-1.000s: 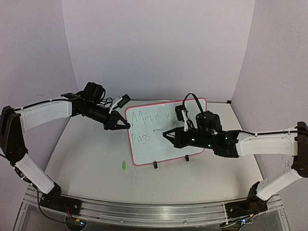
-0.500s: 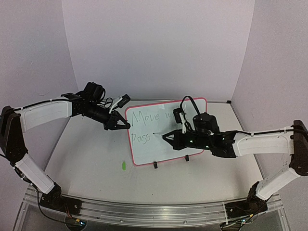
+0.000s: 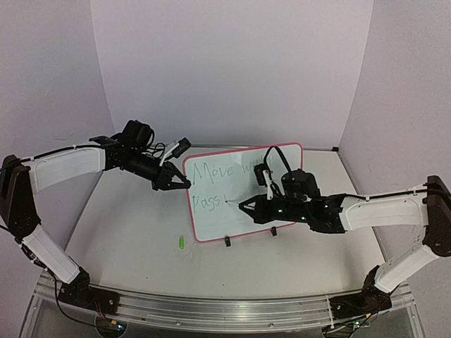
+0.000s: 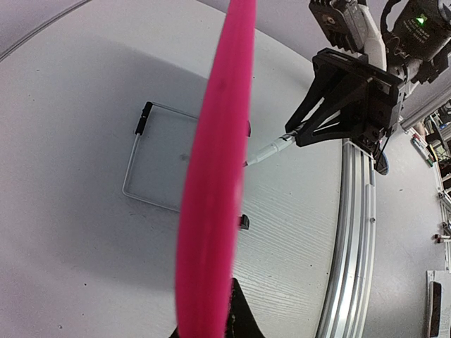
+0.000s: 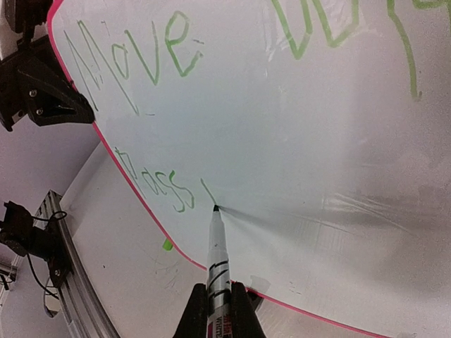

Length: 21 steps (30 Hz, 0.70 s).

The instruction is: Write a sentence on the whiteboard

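Note:
The whiteboard (image 3: pixel 211 220) with a pink frame (image 4: pixel 218 176) stands tilted at mid-table. On it is the sentence (image 3: pixel 215 171) in green: "Move" (image 5: pixel 134 63) and more on the top line, "Pass" (image 5: pixel 158 184) below. My right gripper (image 3: pixel 244 205) (image 5: pixel 219 285) is shut on a white marker (image 5: pixel 217 260). The marker's tip touches the board at the end of a short green stroke just right of "Pass". My left gripper (image 3: pixel 182 183) (image 4: pixel 208 327) is shut on the whiteboard's left frame edge. Part of the top line is hidden behind the right arm in the top view.
A green marker cap (image 3: pixel 180 242) lies on the table left of the board's lower corner. Black clip feet (image 3: pixel 227 242) and a wire stand (image 4: pixel 151 158) hold the board up. An aluminium rail (image 3: pixel 211 306) runs along the near edge; walls close in on three sides.
My right gripper has slid down along the board with the marker, leaving a short new stroke after "Pass". The left arm and the board have not moved.

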{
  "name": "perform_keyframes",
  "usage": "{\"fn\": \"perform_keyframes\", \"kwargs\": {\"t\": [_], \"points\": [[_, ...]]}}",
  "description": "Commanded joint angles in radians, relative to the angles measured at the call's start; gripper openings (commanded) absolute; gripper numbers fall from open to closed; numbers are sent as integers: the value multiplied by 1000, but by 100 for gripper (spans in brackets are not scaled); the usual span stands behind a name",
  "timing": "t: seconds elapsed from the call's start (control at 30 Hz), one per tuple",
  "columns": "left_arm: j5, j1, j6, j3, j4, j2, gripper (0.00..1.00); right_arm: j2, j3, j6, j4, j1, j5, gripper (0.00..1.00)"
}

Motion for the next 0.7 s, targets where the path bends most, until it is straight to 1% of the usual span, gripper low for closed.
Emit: {"fn": "perform_keyframes", "kwargs": {"t": [0.0,0.23,0.4,0.57,0.67], "points": [[-67,-6,32,-5,-14,12,0,12,-7,10,5,-6,19,0],[-70,-8,33,-6,-16,8,0,-28,11,-20,9,-6,-54,0],[-73,-8,33,-7,-15,5,0,-62,25,-30,9,-6,-31,0],[-71,-8,33,-7,-16,6,0,-48,49,-44,10,-6,18,0],[-73,-8,33,-7,-16,8,0,-38,63,-49,19,-6,19,0]]}}
